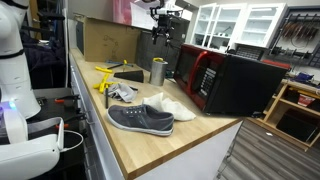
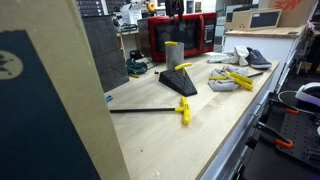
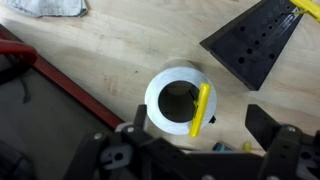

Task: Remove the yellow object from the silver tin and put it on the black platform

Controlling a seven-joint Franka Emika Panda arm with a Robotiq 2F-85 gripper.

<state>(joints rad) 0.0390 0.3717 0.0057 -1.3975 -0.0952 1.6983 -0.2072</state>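
The silver tin [image 3: 168, 112] stands upright on the wooden counter, directly below my wrist camera. The yellow object [image 3: 201, 108], the handle of a T-handled hex key, leans in the tin's opening across its right rim. My gripper [image 3: 200, 138] is open, hovering above the tin with a finger on either side, touching nothing. The black platform [image 3: 258, 42] lies just beyond the tin, with another yellow piece [image 3: 306, 8] at its far end. In both exterior views the gripper [image 1: 166, 36] [image 2: 173, 12] hangs well above the tin [image 1: 157, 71] [image 2: 174, 52], with the platform [image 1: 128, 75] [image 2: 181, 82] beside it.
A black-and-red microwave [image 1: 228, 82] [image 2: 182, 36] stands close behind the tin. A grey shoe [image 1: 140, 119], a white cloth [image 1: 178, 106], yellow tools [image 2: 236, 79], a yellow-handled bar [image 2: 184, 110] and a cardboard box [image 1: 104, 41] share the counter. The counter edge [image 3: 60, 85] runs nearby.
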